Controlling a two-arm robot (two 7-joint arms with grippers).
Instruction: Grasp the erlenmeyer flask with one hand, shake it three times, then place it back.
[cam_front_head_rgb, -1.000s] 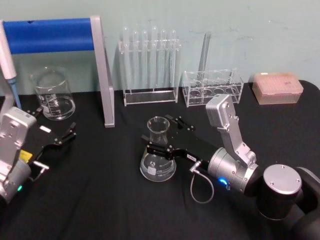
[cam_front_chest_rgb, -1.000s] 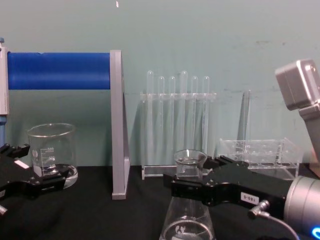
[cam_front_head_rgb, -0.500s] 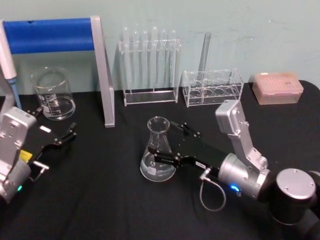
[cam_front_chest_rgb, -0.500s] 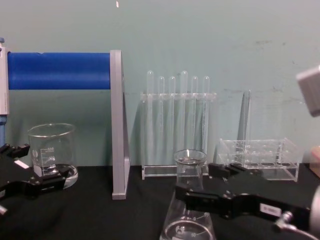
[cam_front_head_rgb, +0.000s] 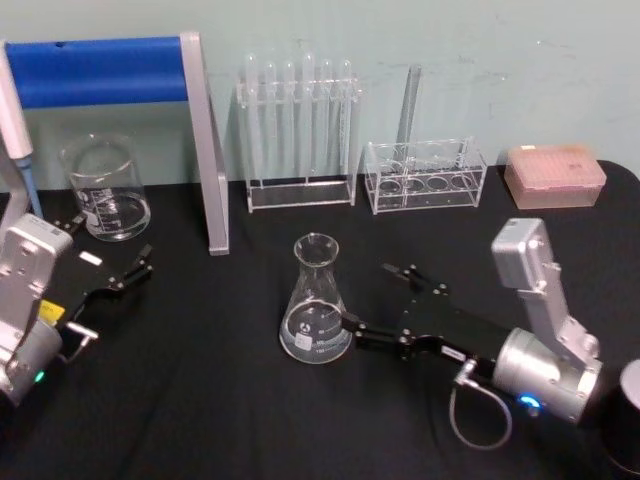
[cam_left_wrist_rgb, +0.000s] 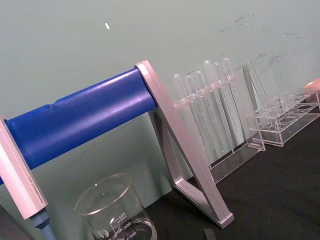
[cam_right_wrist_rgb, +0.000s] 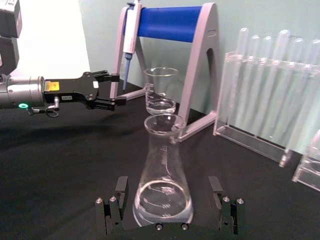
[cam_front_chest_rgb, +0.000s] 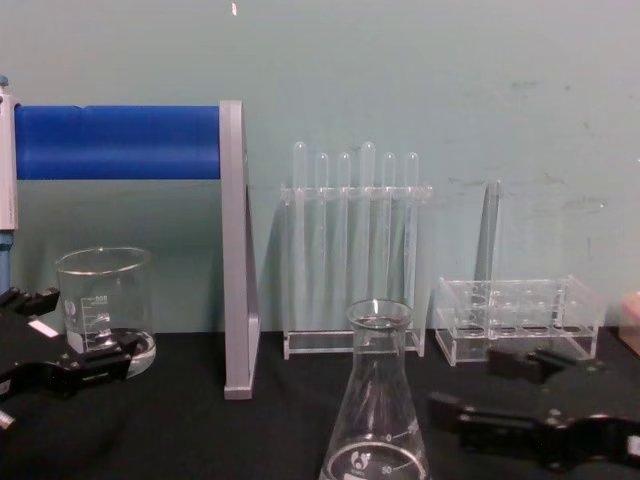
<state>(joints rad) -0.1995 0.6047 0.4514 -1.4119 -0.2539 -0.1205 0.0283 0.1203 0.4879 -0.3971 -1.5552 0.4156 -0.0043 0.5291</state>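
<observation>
Standing free on the bench (cam_front_head_rgb: 200, 400), flask (cam_front_head_rgb: 316, 300) ungripped.
Head view: right end effector (cam_front_head_rgb: 383, 305) spread, just beside the flask's base, touching nothing; left end effector (cam_front_head_rgb: 128, 270) parked, spread, near the beaker (cam_front_head_rgb: 105, 188). Right wrist view: flask upright between open fingers (cam_right_wrist_rgb: 116, 206). Chest view: flask upright. Whether shaking is finished, I cannot tell.

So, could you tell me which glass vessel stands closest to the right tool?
The conical flask, upright just ahead of the open right tool; the straight-sided beaker stands far off by the left tool.
</observation>
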